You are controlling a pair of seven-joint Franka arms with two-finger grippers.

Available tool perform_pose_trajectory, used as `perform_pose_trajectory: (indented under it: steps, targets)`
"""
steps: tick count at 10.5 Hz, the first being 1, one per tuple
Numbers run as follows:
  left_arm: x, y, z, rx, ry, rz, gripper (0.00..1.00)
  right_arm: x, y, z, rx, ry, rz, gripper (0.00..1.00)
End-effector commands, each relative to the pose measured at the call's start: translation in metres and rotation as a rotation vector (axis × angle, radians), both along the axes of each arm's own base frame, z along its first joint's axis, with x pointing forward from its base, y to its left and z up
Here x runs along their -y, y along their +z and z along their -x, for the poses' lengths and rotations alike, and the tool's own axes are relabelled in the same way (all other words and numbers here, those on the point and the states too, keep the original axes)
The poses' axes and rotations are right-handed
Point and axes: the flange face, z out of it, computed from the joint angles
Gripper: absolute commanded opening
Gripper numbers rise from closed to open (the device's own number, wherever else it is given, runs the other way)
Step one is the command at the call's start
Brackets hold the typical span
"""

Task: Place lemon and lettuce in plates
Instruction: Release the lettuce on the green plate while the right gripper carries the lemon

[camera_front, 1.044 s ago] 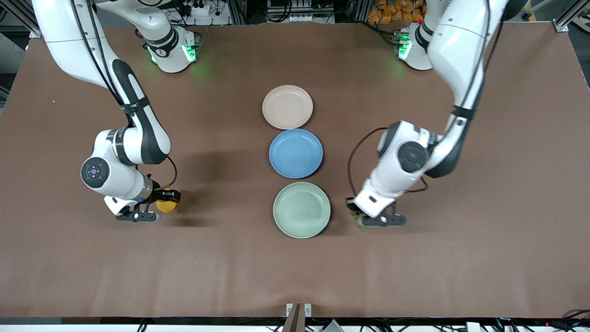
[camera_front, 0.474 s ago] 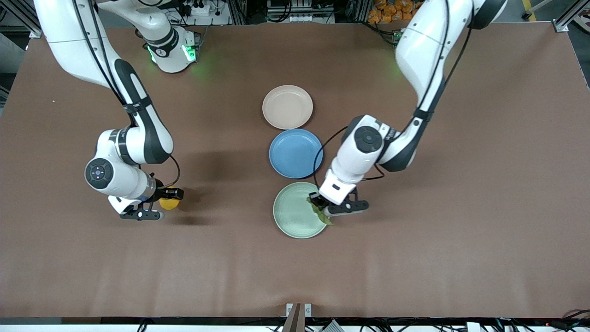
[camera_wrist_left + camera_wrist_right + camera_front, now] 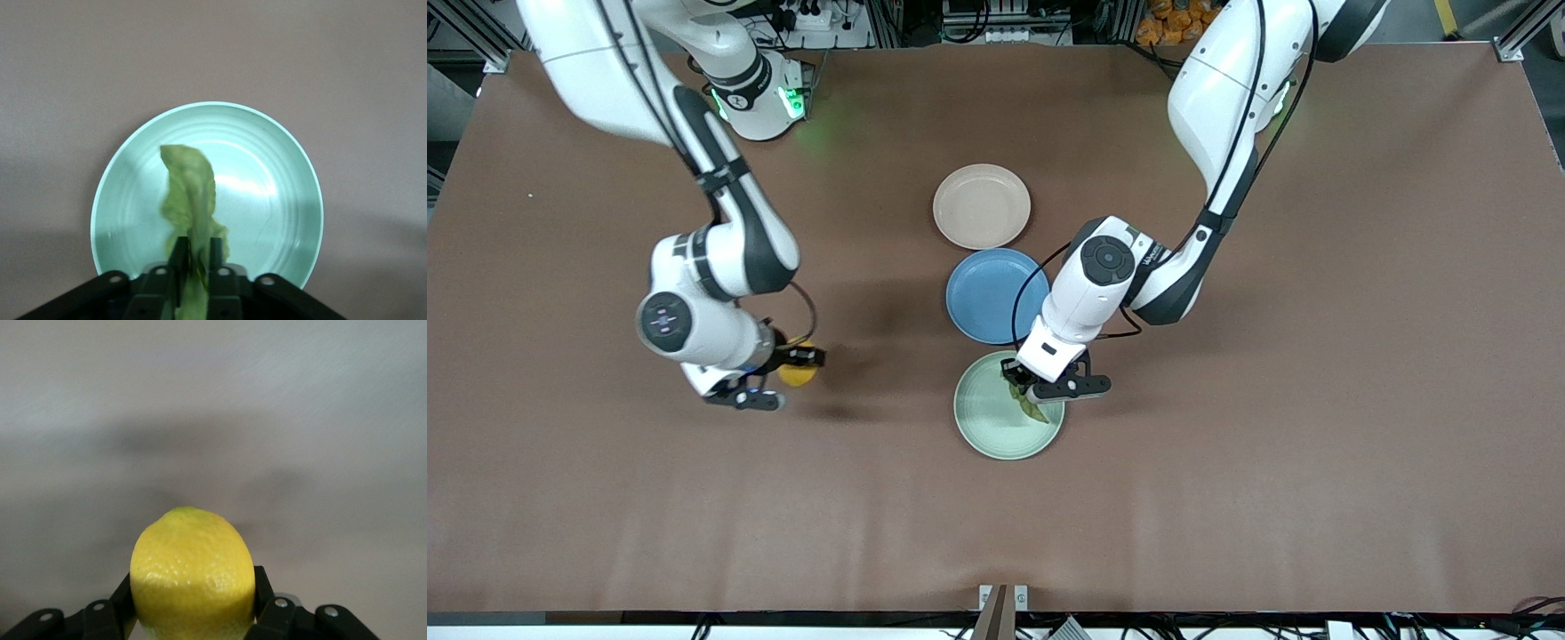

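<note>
Left gripper, jaws pinching the lettuce by its stem so the leaf hangs over the green plate for release; right gripper, jaws clamped on the lemon, carries it above the bare desk, well apart from the beige plate.

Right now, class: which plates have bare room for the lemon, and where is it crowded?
The beige-pink plate, farthest from the front camera, and the blue plate beside it lie bare. The mint green plate is crowded: the left gripper holds the lettuce over it. The right gripper holds the lemon over open tabletop.
</note>
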Motion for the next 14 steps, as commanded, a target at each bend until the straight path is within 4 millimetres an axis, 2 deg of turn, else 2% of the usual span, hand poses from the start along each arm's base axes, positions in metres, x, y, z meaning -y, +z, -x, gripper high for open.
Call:
perform_pose_trajectory:
  steps: [1,2,3,4,6,8,10,13,14]
  targets:
    - [-0.006,0.008,-0.007,0.017,0.016,-0.024,1.0,-0.076,0.032,0.031,-0.06,-0.075,0.007,0.0]
    - [-0.008,0.016,-0.008,0.017,0.01,-0.036,1.0,-0.104,0.043,0.048,-0.093,-0.104,0.01,0.0]
    - [-0.02,0.033,-0.016,0.015,0.022,-0.056,1.0,-0.134,0.049,0.065,-0.129,-0.133,0.003,0.0]
    - [-0.037,0.06,-0.023,0.021,0.019,-0.104,1.0,-0.149,0.054,0.076,-0.15,-0.152,-0.002,0.0]
    - [-0.082,0.109,-0.039,0.013,-0.009,-0.193,1.0,-0.178,0.061,0.104,-0.207,-0.159,0.023,0.0]
    - [-0.126,0.153,-0.05,0.006,-0.048,-0.234,1.0,-0.216,0.068,0.136,-0.234,-0.164,0.033,0.0]
    - [-0.175,0.193,-0.06,0.003,-0.081,-0.266,1.0,-0.268,0.064,0.195,-0.207,-0.174,0.054,0.0]
    - [-0.229,0.242,-0.056,-0.041,-0.068,-0.28,1.0,-0.315,0.027,0.281,-0.125,-0.202,0.025,0.0]
    - [-0.244,0.254,-0.052,-0.059,-0.095,-0.296,1.0,-0.324,0.017,0.301,-0.111,-0.205,0.012,0.0]
